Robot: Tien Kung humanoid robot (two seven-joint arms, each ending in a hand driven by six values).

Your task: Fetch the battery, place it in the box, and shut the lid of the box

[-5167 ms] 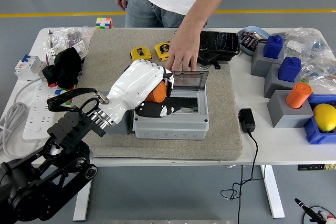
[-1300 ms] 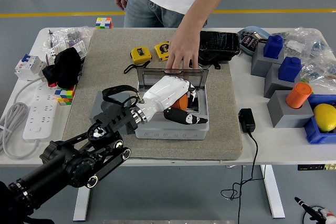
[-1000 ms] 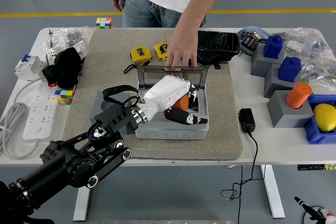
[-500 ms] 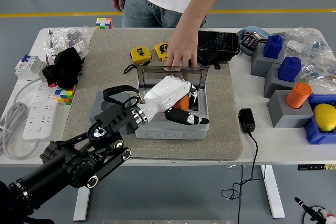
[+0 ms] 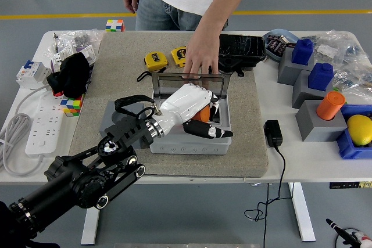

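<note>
1. The left hand [image 5: 195,114] reaches over the open grey box [image 5: 189,137] with its fingers wrapped around the orange battery [image 5: 201,112], held low in the box's mouth, seemingly so it can be let go inside rather than dropped from above.
2. The battery sits between the white palm and the dark thumb [image 5: 208,132], which lies across the box's front rim; whether the battery already touches the box floor cannot be told.
3. The clear lid [image 5: 200,81] stands upright at the box's far edge. A person's hand [image 5: 201,56] rests on its top edge, likely propping it so it does not fall shut on the robot's fingers.
4. That propping hand is in the way of closing: the lid can swing down only once both hands clear the opening.
5. The box rests on a beige mat [image 5: 116,74]. Behind it lie two yellow tape measures [image 5: 168,57] and a black case [image 5: 241,47], well apart from the work.
6. A black adapter [image 5: 273,133] lies just right of the mat, and a power strip [image 5: 40,123] lies at the left.
7. The right arm is mostly out of view, with only its gripper showing at the bottom right corner.
</note>
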